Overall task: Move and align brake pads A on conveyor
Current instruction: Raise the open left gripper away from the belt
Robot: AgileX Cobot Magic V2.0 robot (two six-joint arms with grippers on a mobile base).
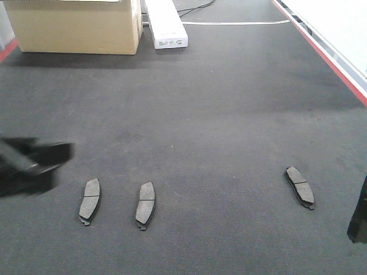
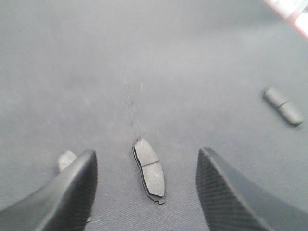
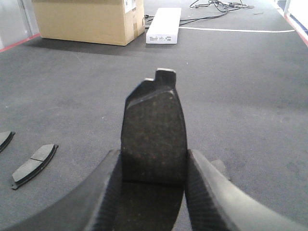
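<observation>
Belt fills the front view: on the charcoal conveyor (image 1: 218, 103) we count three brake pads lying flat, a left pad (image 1: 90, 200) just right of and below our blurred left gripper (image 1: 31, 163), a middle pad (image 1: 145, 204) beside it, and a lone right pad (image 1: 300, 185) well apart, nearer the dark edge of our right gripper (image 1: 359, 217); a cardboard box (image 1: 74, 26) and white box (image 1: 166, 23) sit far beyond. From the left wrist, our fingers (image 2: 67, 192) stand wide apart and empty, the middle pad (image 2: 149, 168) lying between them, just ahead. From the right wrist, our fingers (image 3: 211, 187) are closed on a fourth pad (image 3: 154, 139), held upright by its long edges. We judge these pads stiff, dense and thin, with gritty faces that should not slip; pinching across the narrow width at the central groove looks safest.
</observation>
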